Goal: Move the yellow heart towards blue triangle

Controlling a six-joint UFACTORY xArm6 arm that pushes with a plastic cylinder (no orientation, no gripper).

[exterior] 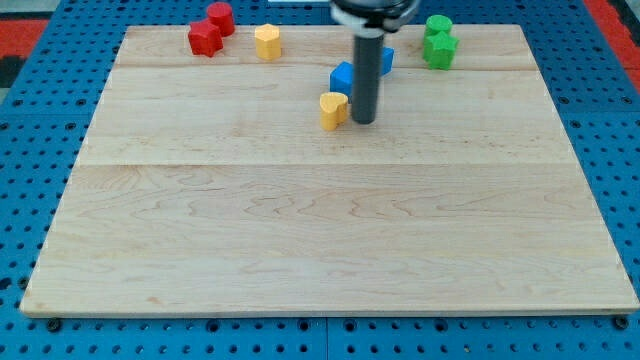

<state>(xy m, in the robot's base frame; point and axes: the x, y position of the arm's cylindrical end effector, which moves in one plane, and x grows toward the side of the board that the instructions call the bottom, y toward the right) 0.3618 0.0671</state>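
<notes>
My tip (pixel 363 121) rests on the wooden board (pixel 320 230) in its upper middle part; being a bare rod, it has no jaws and holds nothing. The upper part of the rod's mount is cut off by the view's top edge. The yellow heart (pixel 333 109) sits just beside my tip on the view's left, so close that I cannot tell whether they touch. Up and slightly left of my tip is a blue block (pixel 344 77), its right side hidden behind the rod, so its shape is hard to make out. A second blue block (pixel 386 60) peeks out on the rod's right side, mostly hidden; which of the two is the triangle I cannot tell. Well to the left and above my tip lies a yellow block (pixel 267 41), its shape unclear, and farther left two red blocks, one (pixel 205 39) just beside the other (pixel 220 17). Up and to the right of my tip, two green blocks (pixel 438 49) (pixel 438 25) stand close together, one behind the other
</notes>
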